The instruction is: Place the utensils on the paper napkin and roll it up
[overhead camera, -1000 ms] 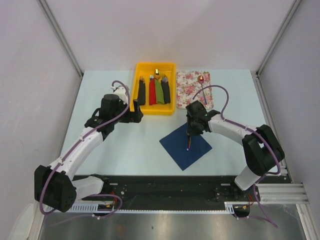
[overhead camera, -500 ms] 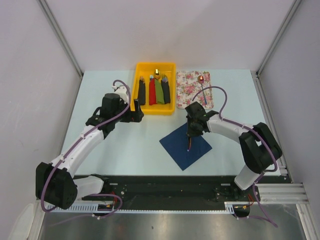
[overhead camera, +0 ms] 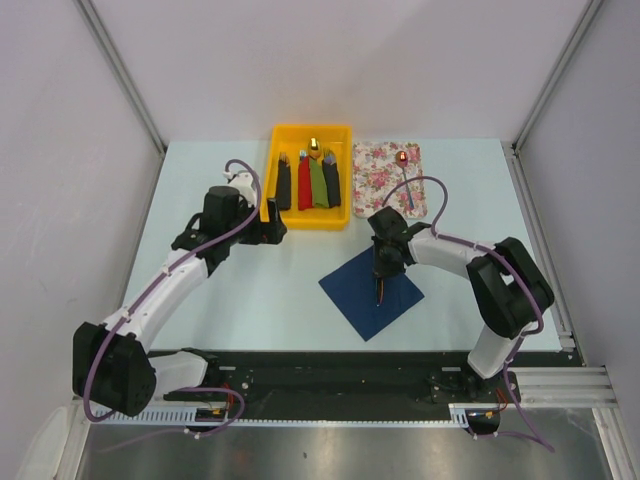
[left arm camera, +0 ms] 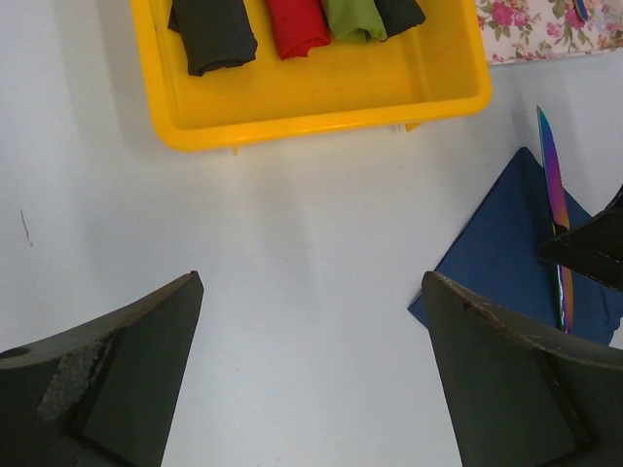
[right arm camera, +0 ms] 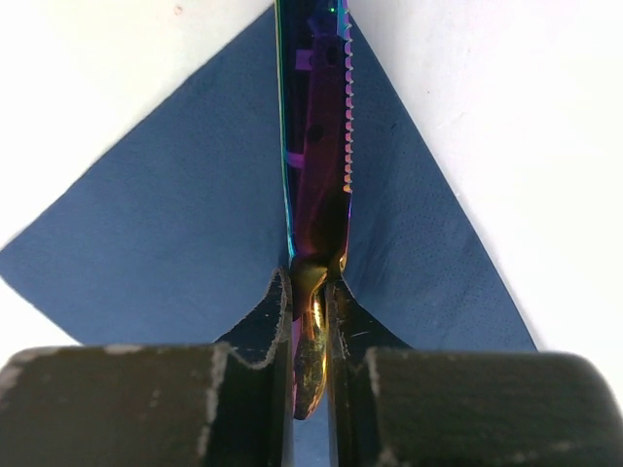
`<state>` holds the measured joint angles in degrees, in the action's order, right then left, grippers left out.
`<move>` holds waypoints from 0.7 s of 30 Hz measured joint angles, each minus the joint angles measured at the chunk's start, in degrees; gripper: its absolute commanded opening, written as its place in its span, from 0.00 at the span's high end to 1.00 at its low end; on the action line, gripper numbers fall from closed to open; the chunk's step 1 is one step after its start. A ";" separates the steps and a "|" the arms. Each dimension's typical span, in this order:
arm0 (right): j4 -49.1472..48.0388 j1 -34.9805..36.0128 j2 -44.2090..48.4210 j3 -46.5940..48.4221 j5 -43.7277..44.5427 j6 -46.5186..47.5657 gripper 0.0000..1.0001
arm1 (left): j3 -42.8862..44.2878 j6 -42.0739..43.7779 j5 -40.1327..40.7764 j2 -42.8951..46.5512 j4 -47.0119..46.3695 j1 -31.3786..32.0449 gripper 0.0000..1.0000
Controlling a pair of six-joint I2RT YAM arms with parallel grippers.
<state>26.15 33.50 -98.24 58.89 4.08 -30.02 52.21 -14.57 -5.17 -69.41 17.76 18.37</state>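
The dark navy paper napkin (overhead camera: pixel 385 308) (right arm camera: pixel 175 224) (left arm camera: pixel 496 253) lies as a diamond on the table right of centre. An iridescent knife (right arm camera: pixel 316 146) (overhead camera: pixel 378 288) (left arm camera: pixel 553 185), one of the utensils, stretches along the napkin's middle, and my right gripper (right arm camera: pixel 310 277) (overhead camera: pixel 381 262) is shut on its handle. The knife's serrated blade points away from the fingers. The other utensil, a spoon (overhead camera: pixel 404 165) with a red-glinting bowl, rests on the floral mat (overhead camera: pixel 378 180). My left gripper (left arm camera: pixel 311 282) (overhead camera: pixel 272 232) hangs open over bare table beside the yellow tray, holding nothing.
The yellow tray (overhead camera: pixel 311 132) (left arm camera: pixel 321 112) at the back centre holds black, red and green rolled bundles (overhead camera: pixel 310 183). The floral mat (left arm camera: pixel 545 29) lies just right of it. White walls close in the table on the left, right and back.
My right arm's elbow has drawn a little left and the gripper has shifted slightly, still holding the knife over the napkin. The left arm has hardly moved.
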 measured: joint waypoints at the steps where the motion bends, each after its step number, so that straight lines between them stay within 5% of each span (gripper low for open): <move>1: -0.02 -0.09 -0.37 0.00 0.02 0.00 0.90 | 0.00 0.00 0.00 -0.04 0.00 -0.04 0.00; 21: 0.57 -1.22 -1.42 0.74 -1.46 -1.95 0.79 | 0.00 -0.39 -1.09 -0.98 0.00 -0.85 0.00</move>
<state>26.72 32.27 -99.66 59.64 2.61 -31.97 52.21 -14.96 -6.26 -70.39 17.76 17.52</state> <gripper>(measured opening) 0.200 0.996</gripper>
